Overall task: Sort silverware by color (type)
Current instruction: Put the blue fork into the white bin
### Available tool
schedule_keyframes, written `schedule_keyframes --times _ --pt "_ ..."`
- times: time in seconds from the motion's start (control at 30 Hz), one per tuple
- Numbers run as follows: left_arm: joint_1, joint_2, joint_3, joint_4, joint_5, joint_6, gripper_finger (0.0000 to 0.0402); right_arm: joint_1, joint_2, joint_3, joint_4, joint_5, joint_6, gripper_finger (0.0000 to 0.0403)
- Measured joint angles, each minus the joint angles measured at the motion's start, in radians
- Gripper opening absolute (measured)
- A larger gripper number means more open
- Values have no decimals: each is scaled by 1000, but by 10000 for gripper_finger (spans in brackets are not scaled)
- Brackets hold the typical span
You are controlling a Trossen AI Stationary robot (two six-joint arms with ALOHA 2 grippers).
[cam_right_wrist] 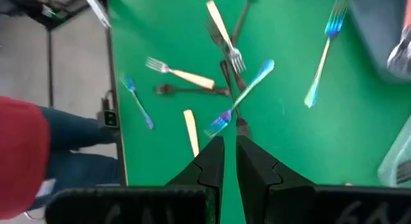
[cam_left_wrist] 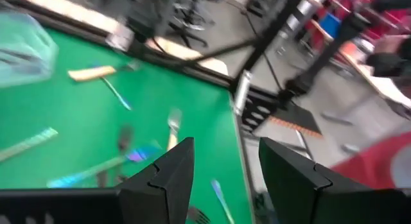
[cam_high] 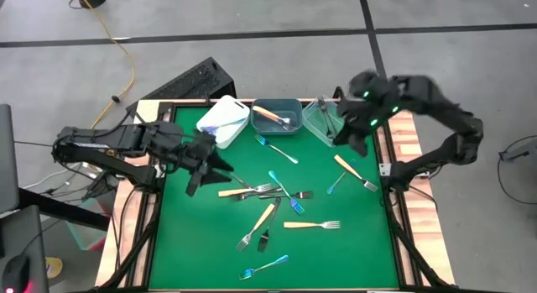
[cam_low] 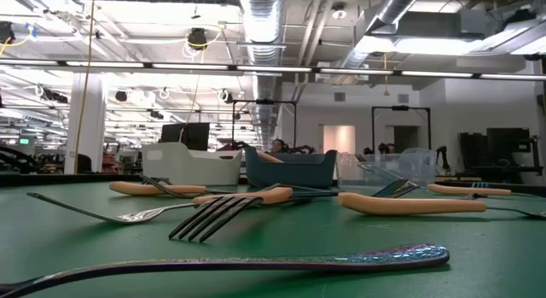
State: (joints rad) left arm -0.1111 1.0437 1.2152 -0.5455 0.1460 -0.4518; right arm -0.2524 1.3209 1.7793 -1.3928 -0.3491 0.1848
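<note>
Silverware (cam_high: pixel 277 201) scattered mid-bench on the green mat (cam_high: pixel 352 243), one orange fork in the grey-blue bin (cam_high: pixel 277 117). Left gripper (cam_high: pixel 210 164) over the mat's left side, fingers wide, empty. Right gripper (cam_high: pixel 352 140) by the clear bin (cam_high: pixel 323 121), fingers narrow, holding nothing.

Grey floor (cam_high: pixel 277 12) crossed by dark seams, with an orange cable (cam_high: pixel 117 49) trailing over it. Beyond the table, an open hall under silver ceiling ducts (cam_low: pixel 264 12), strip lights (cam_low: pixel 111 66), white columns (cam_low: pixel 84 119), dark monitors (cam_low: pixel 189 134).
</note>
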Motion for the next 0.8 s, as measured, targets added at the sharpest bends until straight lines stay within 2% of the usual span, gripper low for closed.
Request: schedule_keyframes --times 0.1,0.33,0.53,0.7,0.8 --pt "-60 -9 0 -49 4 -18 162 115 0 -105 97 63 99 57" --pt "-187 -17 -1 -155 -54 -31 162 361 17 -329 401 137 289 57" --pt "-270 -17 -1 -193 -102 -42 162 494 38 -468 632 218 447 57" --pt "-318 -18 -18 -227 -162 -42 162 573 65 -541 659 328 590 57" --pt "-344 -19 -44 -224 -182 -42 162 612 81 -578 665 349 655 57"
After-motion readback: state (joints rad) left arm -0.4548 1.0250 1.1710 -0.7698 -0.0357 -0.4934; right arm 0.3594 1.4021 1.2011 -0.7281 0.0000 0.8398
